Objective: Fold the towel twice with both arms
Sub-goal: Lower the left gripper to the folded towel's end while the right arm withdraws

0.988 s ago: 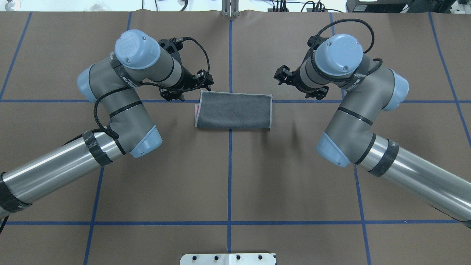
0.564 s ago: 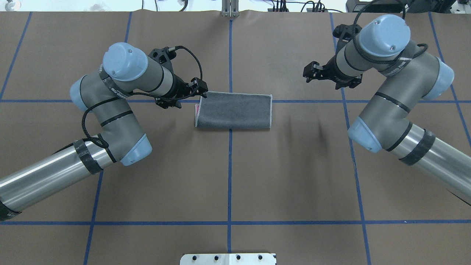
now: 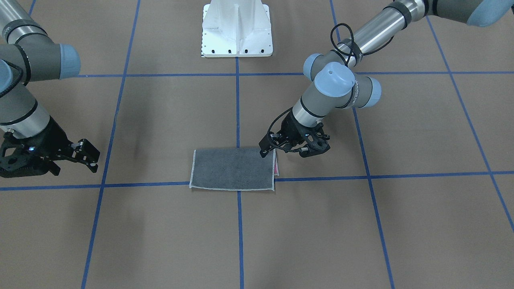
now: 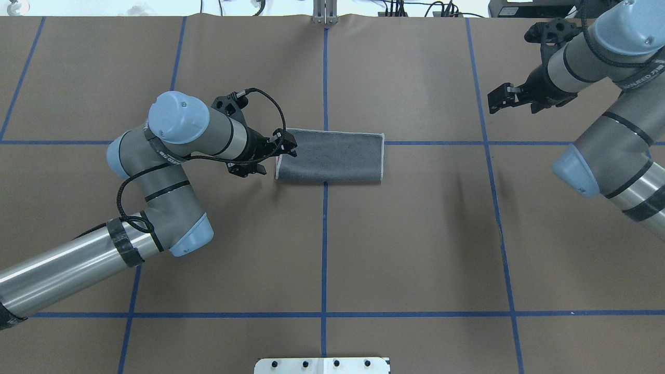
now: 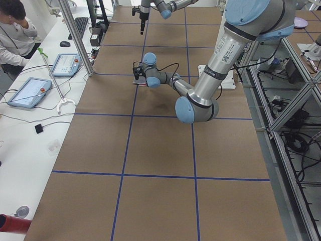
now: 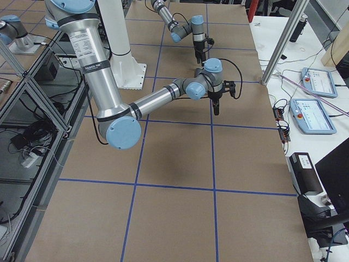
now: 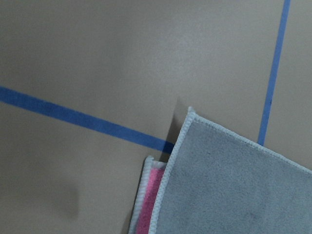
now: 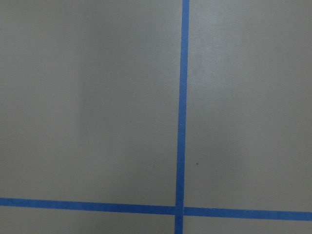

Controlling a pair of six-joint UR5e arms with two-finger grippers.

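Right now the towel [image 4: 332, 158] lies folded into a rectangle near the middle of the table [image 4: 332, 249], dark grey face up, with a thin strip of pink showing at the end nearest the left arm. The left gripper [image 4: 289, 146] is low at that end's far corner, its 2 fingers wide apart with nothing between them. The right gripper [image 4: 497, 98] hangs well away over bare table, jaws likewise spread and holding nothing.
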